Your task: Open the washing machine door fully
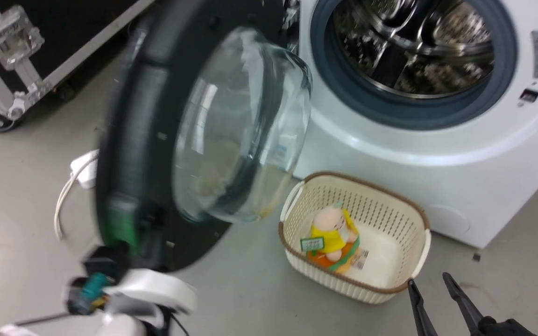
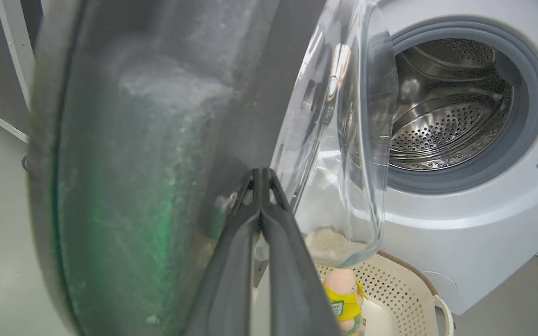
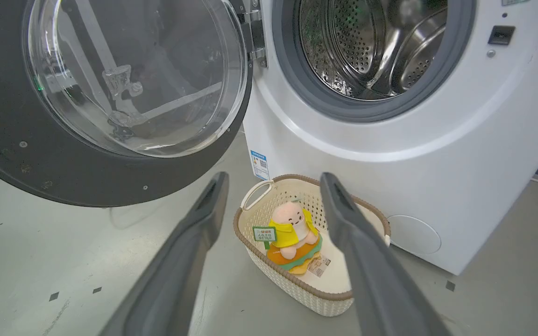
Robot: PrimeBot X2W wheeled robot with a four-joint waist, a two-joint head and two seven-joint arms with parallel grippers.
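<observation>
Standing swung well away from the machine (image 1: 437,154), drum exposed, door (image 1: 231,130) judged mostly open, some swing possibly left; left gripper (image 2: 262,177) pinched closed, tips at door's inner face; right gripper (image 3: 273,179) spread, empty, above basket (image 1: 353,177).

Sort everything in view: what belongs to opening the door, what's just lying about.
Job: washing machine door, washing machine, left end effector at the door.
Lying about: basket, plush toy inside it, wheeled black case, white plug and cable on the floor.
</observation>
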